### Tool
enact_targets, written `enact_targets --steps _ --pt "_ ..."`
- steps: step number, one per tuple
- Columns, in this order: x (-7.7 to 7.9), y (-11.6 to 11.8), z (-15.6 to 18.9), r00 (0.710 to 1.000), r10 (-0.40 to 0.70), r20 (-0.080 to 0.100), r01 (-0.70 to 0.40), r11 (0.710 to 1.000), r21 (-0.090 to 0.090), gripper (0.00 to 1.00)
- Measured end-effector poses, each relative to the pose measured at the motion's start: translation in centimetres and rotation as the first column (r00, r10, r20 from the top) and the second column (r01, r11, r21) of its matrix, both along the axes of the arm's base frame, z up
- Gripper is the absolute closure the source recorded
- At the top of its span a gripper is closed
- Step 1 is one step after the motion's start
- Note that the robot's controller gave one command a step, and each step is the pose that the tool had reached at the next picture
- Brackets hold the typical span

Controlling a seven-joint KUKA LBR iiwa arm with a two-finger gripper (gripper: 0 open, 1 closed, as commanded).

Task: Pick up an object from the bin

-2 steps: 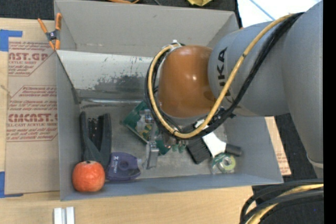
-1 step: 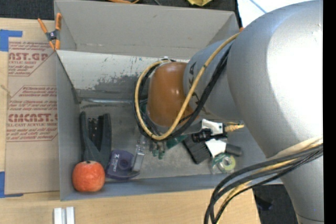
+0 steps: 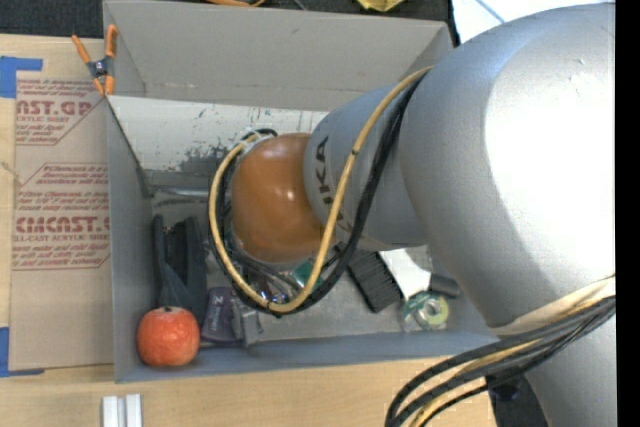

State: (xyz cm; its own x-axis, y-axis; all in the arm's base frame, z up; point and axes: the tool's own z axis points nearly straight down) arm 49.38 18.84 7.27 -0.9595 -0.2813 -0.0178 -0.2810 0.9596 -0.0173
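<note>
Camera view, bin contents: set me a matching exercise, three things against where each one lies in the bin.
Things:
1. round orange ball
2. black ridged rectangular block
3. long flat black strip

Places:
A. along the left wall
B. bottom-left corner
C. right of the arm's orange cover, toward the bottom wall

Pairs: 1-B, 2-C, 3-A.
</note>
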Motion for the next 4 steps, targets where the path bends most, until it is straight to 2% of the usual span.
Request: enact_targets --steps 1,2,3,4 --pt "-1.2 1.7 2.7 0.966 -0.259 -0.015 0.259 0.966 0.007 0.00" --pt "0.0 0.0 0.7 0.982 0.190 0.008 -0.189 0.982 -0.022 0.00" --pt "-0.6 -0.9 0.2 0.910 -0.414 0.008 0.413 0.910 0.024 1.00" --pt "-0.6 -0.9 0.2 0.911 -0.413 0.008 0.413 0.911 0.024 1.00"
